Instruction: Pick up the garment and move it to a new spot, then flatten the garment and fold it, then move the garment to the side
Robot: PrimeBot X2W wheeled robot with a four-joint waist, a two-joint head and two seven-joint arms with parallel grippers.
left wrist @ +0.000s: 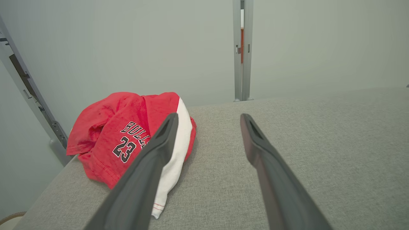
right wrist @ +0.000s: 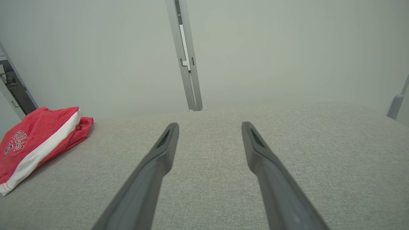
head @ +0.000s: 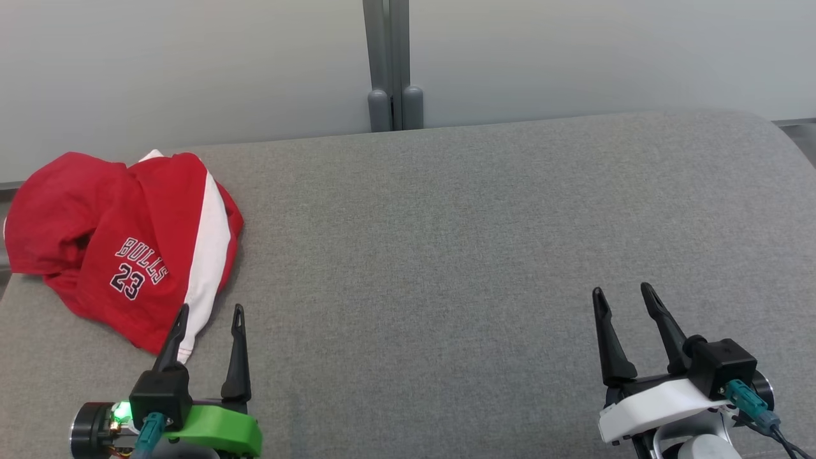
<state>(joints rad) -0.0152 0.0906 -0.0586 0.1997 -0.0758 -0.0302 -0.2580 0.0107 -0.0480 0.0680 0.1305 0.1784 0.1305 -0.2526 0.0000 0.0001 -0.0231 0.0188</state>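
Starting up close with the left claw (head: 211, 309), spread wide and empty, just beside the white-striped hem of the crumpled red Bulls shorts (head: 127, 242). Over to the right claw (head: 621, 289), equally wide, gripping nothing above the bare grey counter (head: 446, 255). Heaped near the counter's far-left edge, those shorts. Beyond, a grey post (head: 390, 64).

The light is bright, even and soft. The pale grey matte wall panels (head: 191, 64) look flat. The crumpled red-and-white jersey garment (head: 127, 248) casts only a faint, narrow shadow on the grey woven fabric surface (head: 446, 255) at its right side. The head view is sharp. In both wrist views the long dark fingers (left wrist: 137, 188) blur near the bottom edge, and in the right one the grey metal post (right wrist: 189, 80) leans from lens distortion.
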